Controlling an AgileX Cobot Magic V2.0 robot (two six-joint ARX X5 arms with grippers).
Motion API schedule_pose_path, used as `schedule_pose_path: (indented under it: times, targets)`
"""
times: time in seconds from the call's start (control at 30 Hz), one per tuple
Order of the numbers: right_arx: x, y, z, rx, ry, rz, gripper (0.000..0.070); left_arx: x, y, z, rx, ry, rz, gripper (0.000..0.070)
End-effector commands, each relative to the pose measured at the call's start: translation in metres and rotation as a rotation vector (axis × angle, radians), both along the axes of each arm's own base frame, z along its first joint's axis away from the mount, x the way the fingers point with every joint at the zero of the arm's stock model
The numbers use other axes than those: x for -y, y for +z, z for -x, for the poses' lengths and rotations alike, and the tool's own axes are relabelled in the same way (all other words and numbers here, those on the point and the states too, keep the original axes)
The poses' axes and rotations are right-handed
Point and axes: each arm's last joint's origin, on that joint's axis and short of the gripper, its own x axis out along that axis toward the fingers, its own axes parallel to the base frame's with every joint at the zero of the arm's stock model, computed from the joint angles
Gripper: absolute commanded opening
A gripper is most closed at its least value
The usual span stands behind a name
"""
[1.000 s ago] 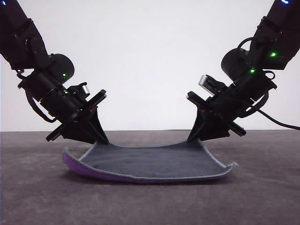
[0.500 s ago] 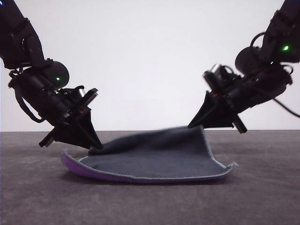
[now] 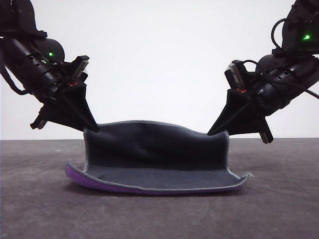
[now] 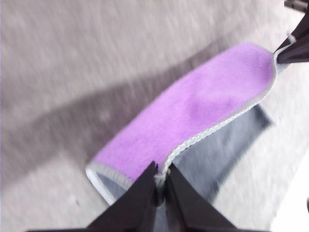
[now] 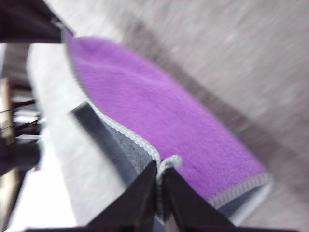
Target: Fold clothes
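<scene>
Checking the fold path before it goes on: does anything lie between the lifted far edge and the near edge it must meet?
Nothing visible does. The cloth hangs from the left gripper and right gripper; its flat near half is bare.

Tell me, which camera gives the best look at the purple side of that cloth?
The left wrist view: the cloth shows its purple face broadly there, edged by pale stitching, with the left gripper pinching a corner. The right wrist view shows it too, but blurrier. The front view shows mostly grey, with a thin purple strip along the near edge.
</scene>
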Motion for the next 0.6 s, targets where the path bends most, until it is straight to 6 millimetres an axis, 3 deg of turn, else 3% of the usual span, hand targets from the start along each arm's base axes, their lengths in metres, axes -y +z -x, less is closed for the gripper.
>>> schedule_pose_path:
  times: [0.0,0.57]
  targets:
    - [-0.002,0.001,-0.001,0.027,0.043,-0.022,0.0002,0.002,0.005,0.001,0.025,-0.043,0.002,0.0010]
    - [0.000,-0.001,0.014,-0.065,0.103,-0.019,0.0004,0.007,0.003,0.014,-0.077,-0.096,-0.023,0.0029]
